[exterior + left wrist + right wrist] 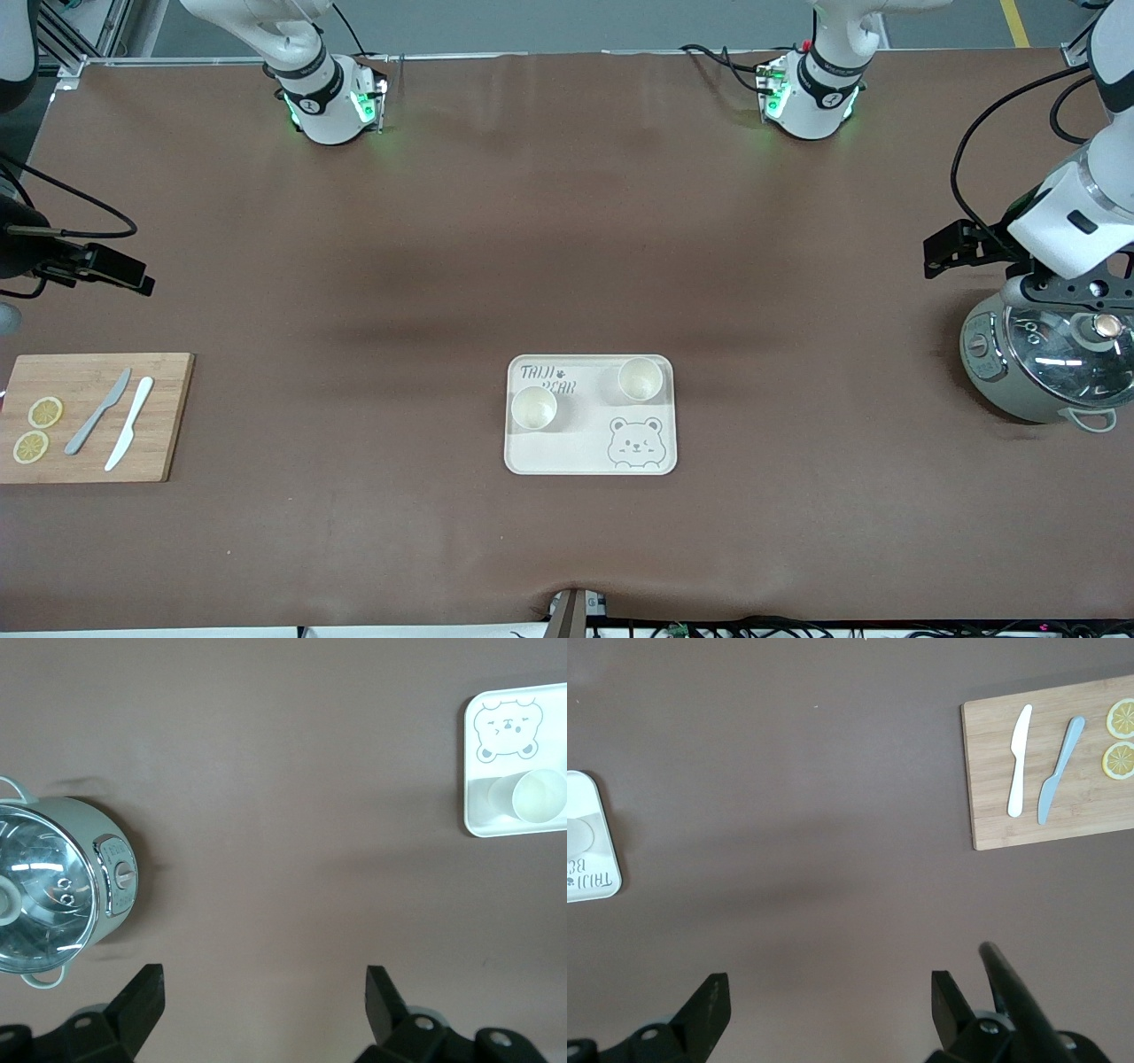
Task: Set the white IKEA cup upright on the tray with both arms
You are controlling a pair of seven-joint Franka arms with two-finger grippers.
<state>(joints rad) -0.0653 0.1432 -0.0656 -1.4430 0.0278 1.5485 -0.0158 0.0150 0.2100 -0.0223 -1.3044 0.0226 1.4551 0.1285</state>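
Note:
The cream-white tray (567, 454) with bear drawing lies mid-table, toward the front camera. Two white cups stand upright on it, mouths up: one (534, 408) beside the lettering, the other (640, 378) at the tray's corner farther from the camera. The left wrist view shows the tray (474, 797) and one cup (536, 796). A corner of the tray (589, 815) shows in the right wrist view. My left gripper (932, 257) (264, 979) hangs open and empty at the left arm's end of the table. My right gripper (142, 282) (828, 985) hangs open and empty at the right arm's end.
A wooden cutting board (164, 416) (992, 780) with a grey knife (97, 412), a white knife (129, 423) and two lemon slices (44, 412) lies below the right gripper. A grey-green cooker with glass lid (1036, 363) (53, 890) sits under the left wrist.

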